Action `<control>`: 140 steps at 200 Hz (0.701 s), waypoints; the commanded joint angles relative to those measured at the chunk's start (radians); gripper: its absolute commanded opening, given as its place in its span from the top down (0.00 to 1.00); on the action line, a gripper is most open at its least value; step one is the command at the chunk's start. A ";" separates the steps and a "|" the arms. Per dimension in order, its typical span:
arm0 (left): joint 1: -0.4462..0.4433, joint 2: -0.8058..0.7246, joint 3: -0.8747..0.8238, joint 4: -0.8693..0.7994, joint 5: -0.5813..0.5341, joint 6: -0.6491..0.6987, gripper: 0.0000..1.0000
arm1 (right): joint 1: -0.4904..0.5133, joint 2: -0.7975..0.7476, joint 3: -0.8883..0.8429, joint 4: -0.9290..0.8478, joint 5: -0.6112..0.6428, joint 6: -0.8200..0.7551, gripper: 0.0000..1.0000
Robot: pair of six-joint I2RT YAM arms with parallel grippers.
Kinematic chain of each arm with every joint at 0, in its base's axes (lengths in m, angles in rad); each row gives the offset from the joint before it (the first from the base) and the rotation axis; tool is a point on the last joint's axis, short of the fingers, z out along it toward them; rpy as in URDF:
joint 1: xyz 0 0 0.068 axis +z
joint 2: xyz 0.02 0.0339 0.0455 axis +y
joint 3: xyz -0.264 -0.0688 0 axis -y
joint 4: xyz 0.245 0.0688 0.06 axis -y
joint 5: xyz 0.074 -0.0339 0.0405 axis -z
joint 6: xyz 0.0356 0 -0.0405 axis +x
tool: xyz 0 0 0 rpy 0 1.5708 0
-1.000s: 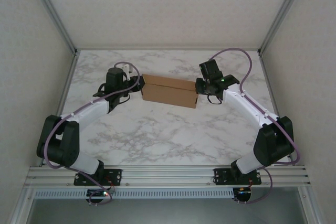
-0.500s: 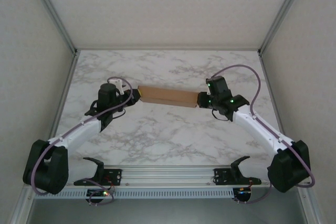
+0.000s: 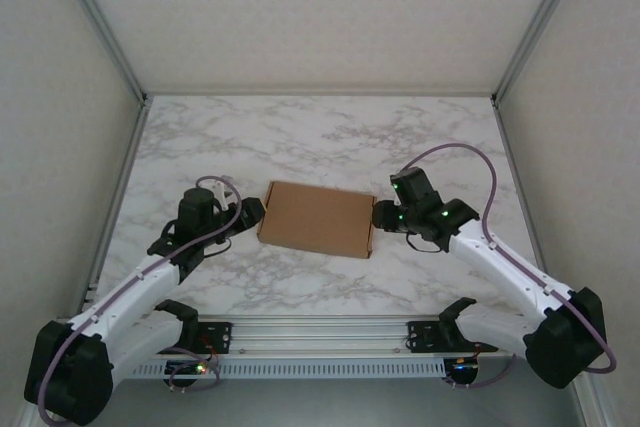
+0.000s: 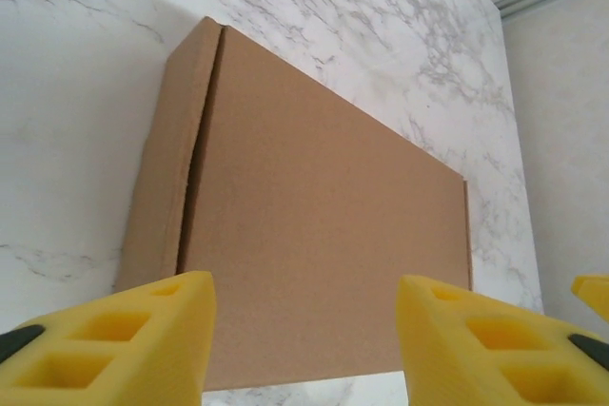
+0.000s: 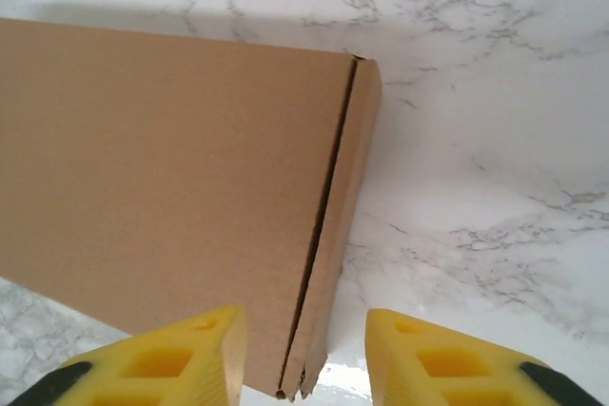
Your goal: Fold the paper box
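paper box [image 3: 317, 218] looks folded flat. left gripper [image 3: 252, 212] at 9 o'clock, right gripper [image 3: 381, 215] at 3, both gaping, empty. I'd back out straight, no nudging it.

We can read no text, label, brand, number or sign. The box [image 3: 316, 218] shows us plain brown cardboard on every face we see, with no print on it.

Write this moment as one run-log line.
box: closed, flat on table | left claw: open, at its left end | right claw: open, at right end
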 commanded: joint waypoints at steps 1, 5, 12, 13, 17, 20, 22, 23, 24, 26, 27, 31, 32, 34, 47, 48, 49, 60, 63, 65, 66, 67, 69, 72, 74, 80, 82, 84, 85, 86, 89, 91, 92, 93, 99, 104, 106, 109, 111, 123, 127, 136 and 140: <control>0.009 0.085 0.065 0.000 -0.056 0.061 0.46 | -0.007 0.089 0.034 -0.039 0.009 0.043 0.59; 0.010 0.112 0.080 0.004 -0.062 0.074 0.45 | -0.010 0.112 0.046 -0.042 0.006 0.046 0.58; 0.013 0.167 0.102 0.012 -0.068 0.098 0.45 | -0.012 0.153 0.065 -0.049 0.001 0.053 0.58; 0.013 0.175 0.105 0.014 -0.068 0.101 0.45 | -0.012 0.160 0.069 -0.050 0.000 0.055 0.58; 0.017 0.206 0.118 0.018 -0.069 0.110 0.45 | -0.014 0.177 0.075 -0.049 -0.003 0.055 0.58; 0.018 0.232 0.126 0.021 -0.069 0.115 0.45 | -0.013 0.199 0.082 -0.048 -0.007 0.055 0.58; 0.018 0.248 0.131 0.023 -0.070 0.117 0.45 | -0.013 0.201 0.085 -0.047 -0.009 0.055 0.58; 0.019 0.256 0.134 0.025 -0.070 0.118 0.45 | -0.014 0.213 0.087 -0.046 -0.009 0.057 0.58; 0.019 0.264 0.136 0.026 -0.070 0.119 0.45 | -0.014 0.219 0.088 -0.045 -0.009 0.056 0.58; 0.020 0.279 0.140 0.030 -0.069 0.121 0.45 | -0.014 0.229 0.091 -0.043 -0.009 0.058 0.58; 0.020 0.286 0.142 0.033 -0.068 0.122 0.45 | -0.014 0.233 0.091 -0.043 -0.009 0.059 0.58; 0.021 0.313 0.150 0.043 -0.066 0.126 0.46 | -0.014 0.251 0.094 -0.039 -0.008 0.063 0.58; 0.021 0.319 0.151 0.046 -0.065 0.128 0.46 | -0.014 0.253 0.094 -0.038 -0.007 0.064 0.58; 0.021 0.331 0.154 0.051 -0.062 0.128 0.46 | -0.014 0.263 0.095 -0.035 -0.009 0.064 0.58; 0.025 0.389 0.161 0.080 -0.060 0.111 0.46 | -0.018 0.314 0.096 -0.020 -0.007 0.072 0.58; 0.025 0.393 0.161 0.082 -0.060 0.109 0.46 | -0.018 0.316 0.096 -0.018 -0.007 0.073 0.58; 0.026 0.395 0.160 0.085 -0.059 0.108 0.46 | -0.018 0.319 0.095 -0.016 -0.007 0.073 0.58; 0.027 0.416 0.154 0.120 -0.052 0.080 0.46 | -0.023 0.350 0.087 0.013 -0.024 0.077 0.58; 0.027 0.420 0.151 0.130 -0.050 0.072 0.46 | -0.024 0.358 0.084 0.022 -0.032 0.077 0.58; 0.026 0.422 0.150 0.137 -0.045 0.066 0.46 | -0.025 0.363 0.083 0.028 -0.036 0.077 0.58; 0.026 0.424 0.149 0.141 -0.044 0.063 0.46 | -0.025 0.365 0.081 0.030 -0.038 0.077 0.58; 0.025 0.425 0.148 0.145 -0.042 0.061 0.46 | -0.026 0.367 0.080 0.033 -0.041 0.076 0.58; 0.024 0.428 0.145 0.152 -0.038 0.055 0.47 | -0.027 0.373 0.078 0.040 -0.046 0.077 0.58; 0.023 0.431 0.143 0.162 -0.034 0.048 0.47 | -0.028 0.377 0.076 0.044 -0.050 0.078 0.58; 0.022 0.433 0.142 0.166 -0.031 0.044 0.47 | -0.028 0.384 0.075 0.051 -0.058 0.078 0.58; 0.017 0.443 0.141 0.177 -0.026 0.035 0.47 | -0.031 0.394 0.073 0.062 -0.069 0.077 0.58; 0.015 0.447 0.141 0.181 -0.025 0.033 0.48 | -0.032 0.398 0.072 0.065 -0.071 0.076 0.59; 0.013 0.450 0.140 0.184 -0.025 0.031 0.48 | -0.032 0.403 0.072 0.069 -0.075 0.076 0.59; 0.012 0.452 0.140 0.186 -0.024 0.030 0.48 | -0.032 0.405 0.071 0.071 -0.077 0.075 0.59; 0.011 0.454 0.139 0.187 -0.024 0.029 0.48 | -0.034 0.405 0.071 0.073 -0.079 0.075 0.59; 0.009 0.459 0.139 0.192 -0.022 0.026 0.49 | -0.034 0.412 0.071 0.078 -0.082 0.073 0.60; 0.008 0.462 0.138 0.195 -0.022 0.024 0.49 | -0.036 0.414 0.071 0.083 -0.084 0.073 0.60; 0.007 0.464 0.138 0.198 -0.021 0.023 0.49 | -0.036 0.415 0.071 0.085 -0.086 0.073 0.60; 0.006 0.466 0.138 0.199 -0.021 0.022 0.49 | -0.036 0.418 0.071 0.087 -0.088 0.072 0.61; 0.001 0.478 0.135 0.211 -0.020 0.015 0.50 | -0.040 0.423 0.071 0.100 -0.096 0.070 0.62; -0.004 0.489 0.133 0.221 -0.018 0.010 0.51 | -0.042 0.429 0.072 0.111 -0.104 0.067 0.63; -0.007 0.493 0.132 0.224 -0.016 0.008 0.51 | -0.044 0.431 0.073 0.114 -0.105 0.066 0.63; -0.009 0.499 0.131 0.230 -0.015 0.004 0.52 | -0.045 0.434 0.074 0.120 -0.108 0.064 0.64; -0.011 0.503 0.130 0.234 -0.014 0.002 0.52 | -0.047 0.436 0.075 0.124 -0.109 0.064 0.64; -0.022 0.524 0.127 0.254 -0.009 -0.011 0.55 | -0.062 0.452 0.084 0.141 -0.120 0.059 0.66; -0.025 0.529 0.125 0.260 -0.009 -0.013 0.55 | -0.066 0.457 0.088 0.144 -0.124 0.056 0.67; -0.030 0.538 0.123 0.274 -0.011 -0.022 0.56 | -0.083 0.475 0.102 0.145 -0.129 0.050 0.69; -0.031 0.542 0.125 0.279 -0.014 -0.025 0.57 | -0.087 0.482 0.110 0.146 -0.128 0.047 0.69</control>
